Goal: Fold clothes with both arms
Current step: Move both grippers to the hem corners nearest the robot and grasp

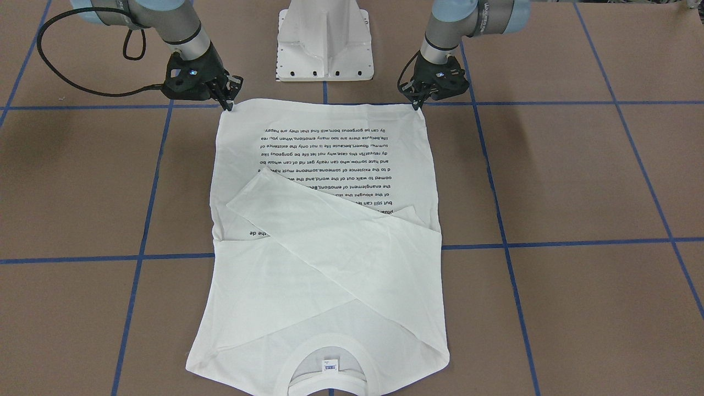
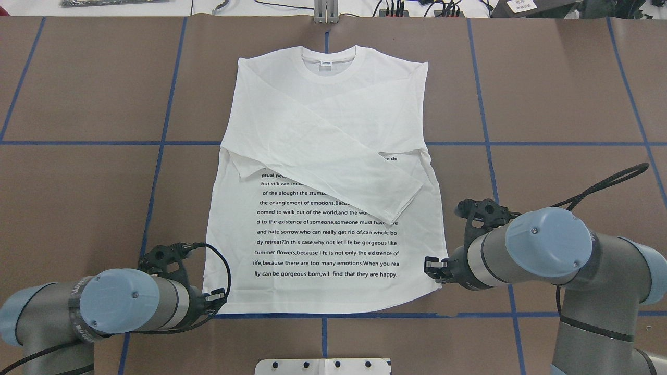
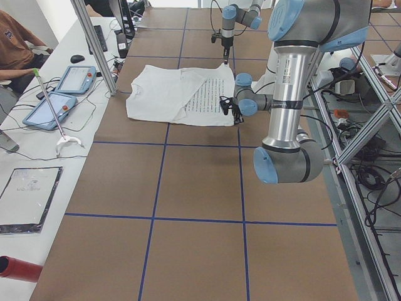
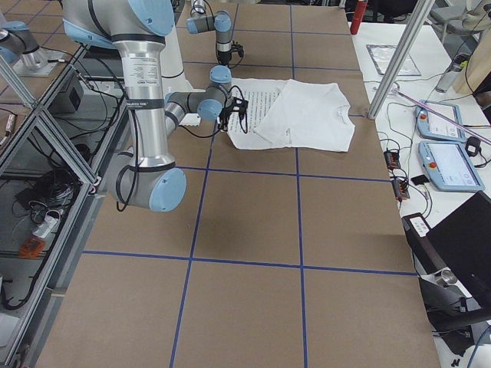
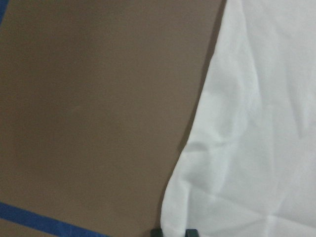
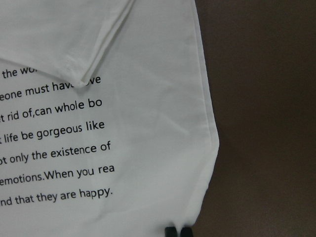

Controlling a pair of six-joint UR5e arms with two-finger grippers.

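Cloth is lying flat at the middle of the table (image 2: 78, 198): the white T-shirt (image 2: 292, 291) is spreading print-side up, its collar (image 2: 328, 65) pointing away from the robot and its hem running along the near edge. Both sleeves (image 2: 338, 166) are crossing over the chest, so the garment is forming a tidy rectangle, which I judge is why the arms are working at the hem. The left gripper (image 2: 218, 298) is sitting at the hem corner on its own side, and the right gripper (image 2: 431, 265) is sitting at the opposite one. Each wrist view is showing two dark fingertips drawn narrow with white fabric between them, so both appear to be pinching a corner. Taking the two corners together is probably letting the hem rise evenly and travel toward the collar without skewing. No bin, basket or tray is showing; the shirt is resting straight on the brown tabletop.
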